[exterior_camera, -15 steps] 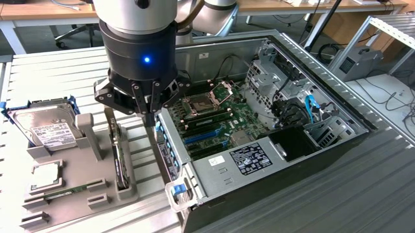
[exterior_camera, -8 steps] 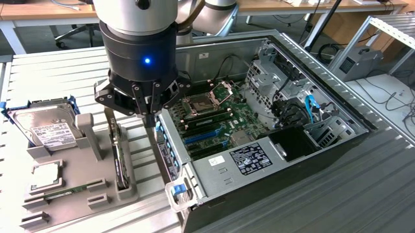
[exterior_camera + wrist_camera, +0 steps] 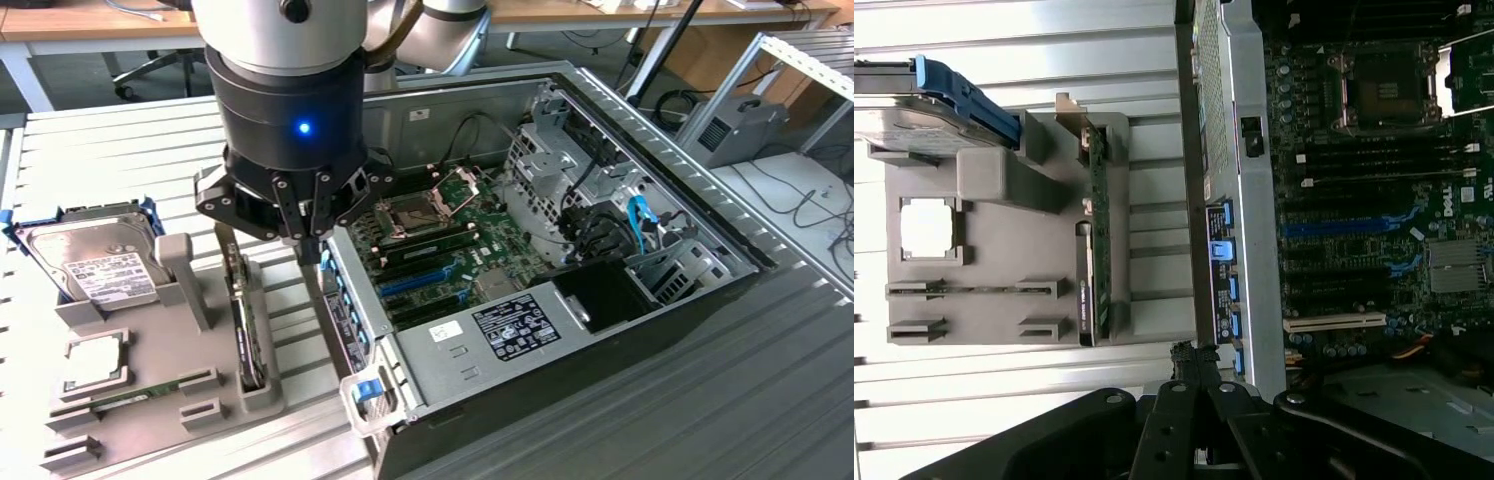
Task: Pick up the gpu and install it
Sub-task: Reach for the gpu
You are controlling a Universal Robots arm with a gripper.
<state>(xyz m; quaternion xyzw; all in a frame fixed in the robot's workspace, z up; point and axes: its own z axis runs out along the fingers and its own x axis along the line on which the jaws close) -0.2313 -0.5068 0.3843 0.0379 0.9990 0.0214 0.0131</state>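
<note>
noting the gpu (image 3: pixel 1094 235) parked on its long edge in a narrow slot of the grey holder (image 3: pixel 994 250), on the exterior view's left of the open computer case (image 3: pixel 461 365); likely stood upright like that to leave the top edge free for a pinch from above and to keep the fan and heatsink from bearing any weight. sharing the same holder: a silver hard drive (image 3: pixel 94 262) propped in a blue-framed cradle at one end, a narrow memory stick (image 3: pixel 131 392) stood on its long edge between small posts, a square chip (image 3: pixel 91 362) in its own pocket; each apparently given a fixed seat for repeatable pickups. lying on its side with the panel off, the case, turning the motherboard (image 3: pixel 447 250) and its long card slots upward, presumably to allow a straight push down from overhead. hanging between holder and case, the gripper (image 3: pixel 310 252), pointing straight down, lined up over the case's near wall in the wrist view, raised clear of both and apart from the card. closed right up, tips pressed together, nothing seen in its grasp, no visible contact with the gpu, the holder or the case. judging from that, no pickup made yet: card untouched in its slot, long slots on the board looking empty, install not begun.
</note>
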